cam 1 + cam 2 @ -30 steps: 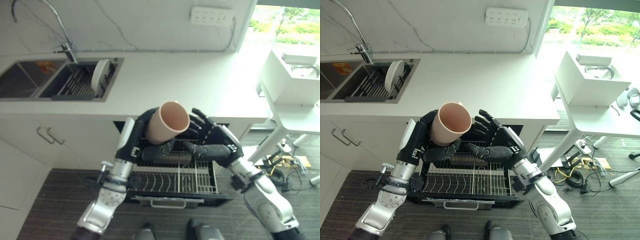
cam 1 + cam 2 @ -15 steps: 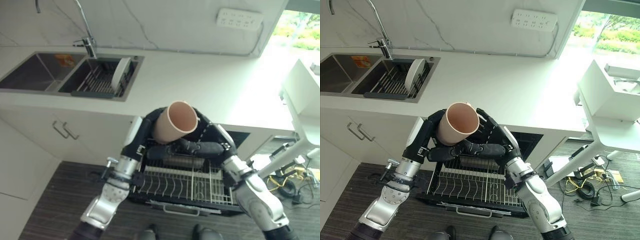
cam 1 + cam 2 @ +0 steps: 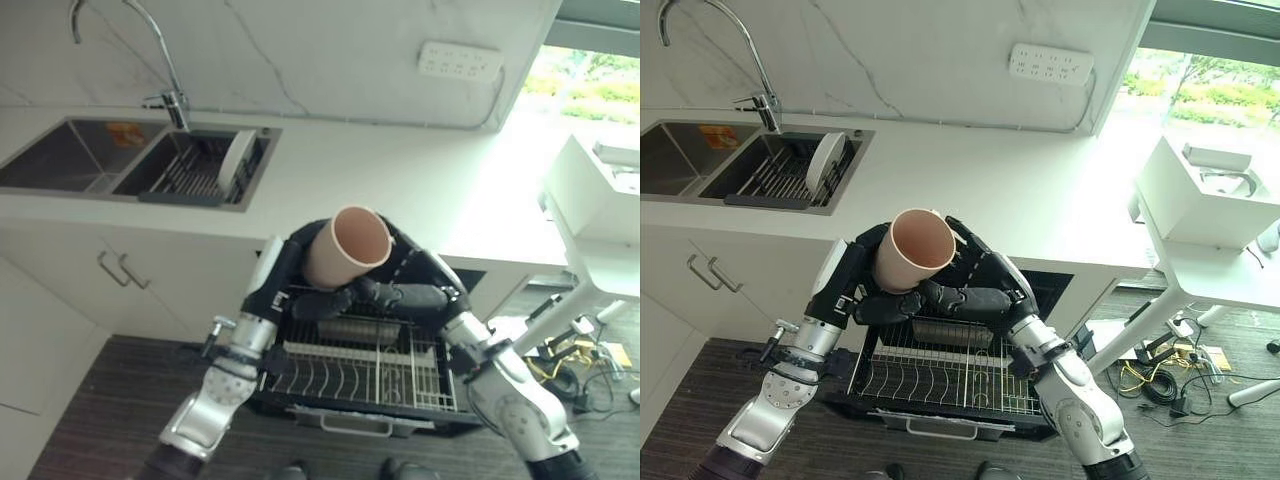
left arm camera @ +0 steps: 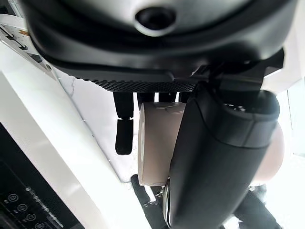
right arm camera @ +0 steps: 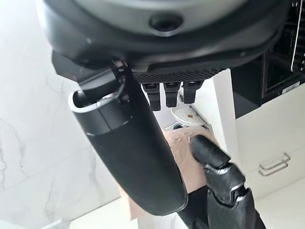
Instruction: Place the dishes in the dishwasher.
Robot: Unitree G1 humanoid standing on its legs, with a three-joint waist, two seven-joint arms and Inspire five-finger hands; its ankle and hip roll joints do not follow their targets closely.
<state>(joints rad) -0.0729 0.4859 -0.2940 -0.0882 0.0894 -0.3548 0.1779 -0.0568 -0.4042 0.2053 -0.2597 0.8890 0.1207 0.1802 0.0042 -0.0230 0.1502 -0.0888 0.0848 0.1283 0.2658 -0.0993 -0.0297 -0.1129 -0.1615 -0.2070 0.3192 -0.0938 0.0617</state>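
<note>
No text, number or brand can be read. An orange label [image 3: 125, 133] in the left sink basin [image 3: 60, 165], upper left of the frame, carries print too small to make out. The dishwasher's black control strip [image 4: 19, 210], lower left of the left wrist view, shows small round symbols, none legible.

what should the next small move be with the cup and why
Probably close the right hand round the cup to take it over from the left. The left hand is curled round the cup, and the right hand sits against its other side, holding it above the pulled-out rack with its mouth facing up. The rack's wire rows directly below look free, but a handover to the right hand seems the sensible step first.
</note>
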